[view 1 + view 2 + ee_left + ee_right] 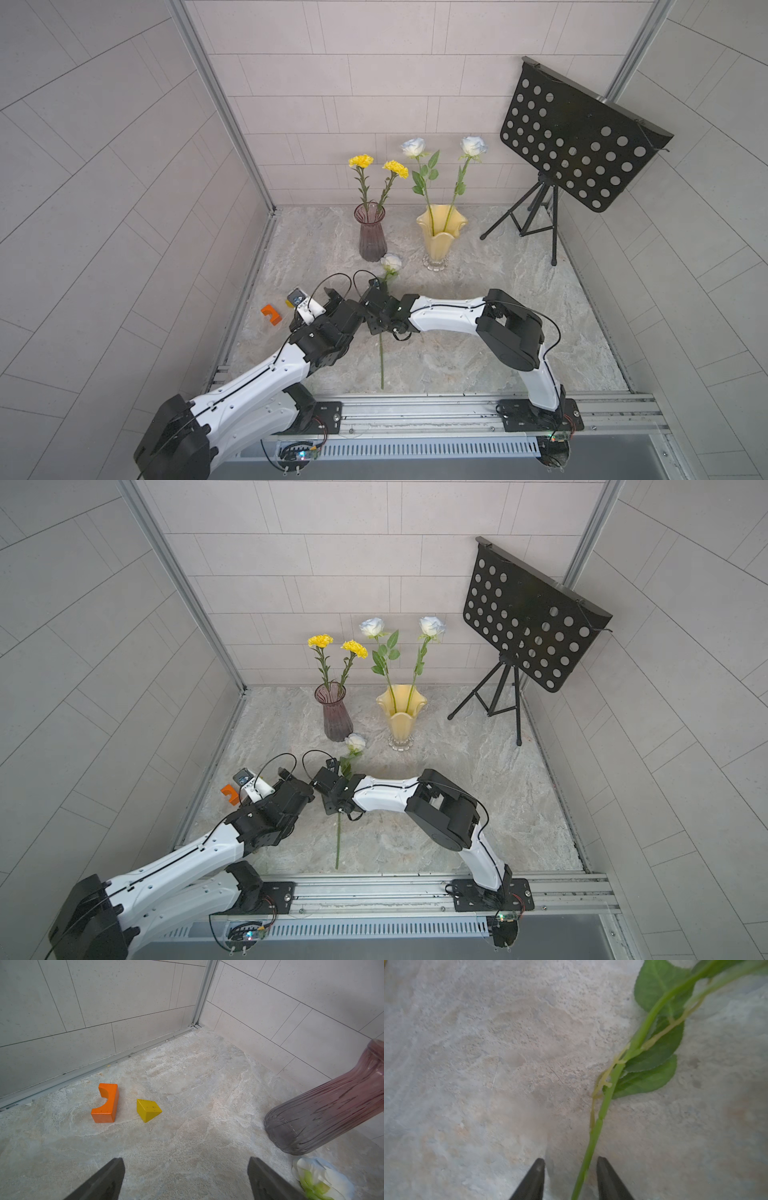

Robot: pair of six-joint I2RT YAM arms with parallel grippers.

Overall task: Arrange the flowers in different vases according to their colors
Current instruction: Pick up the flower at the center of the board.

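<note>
One rose (391,262) is lying on the bench (519,324) near the purple vase (371,235), and the right hand (570,1159), jaws apart astride its stem, is probably needing a centred squeeze below the leaves.

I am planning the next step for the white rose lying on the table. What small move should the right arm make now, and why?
Probably close the right end effector on the stem: its jaws stand either side of it with gaps, and the white rose lies on the table.
</note>
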